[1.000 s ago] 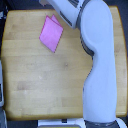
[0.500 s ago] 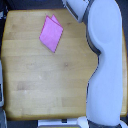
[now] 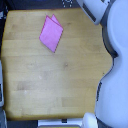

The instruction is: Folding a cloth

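Up at one o'clock the arm (image 3: pixel 107 30) leaves the picture, its fingers out of view, so I cannot tell their state. At eleven o'clock on the tabletop (image 3: pixel 55 85) the cloth (image 3: pixel 51 33) lies flat, doubled, apparently folded and released.

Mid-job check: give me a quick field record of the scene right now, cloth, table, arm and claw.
cloth: pink-magenta cloth, lying flat on the table, tilted diagonally, a second layer's edge showing at its top corner
cloth position: far part of the table, toward the exterior view's left
table: wooden table, light grain
arm: white arm along the exterior view's right edge, apart from the cloth
claw: not in view
contact with cloth: none visible
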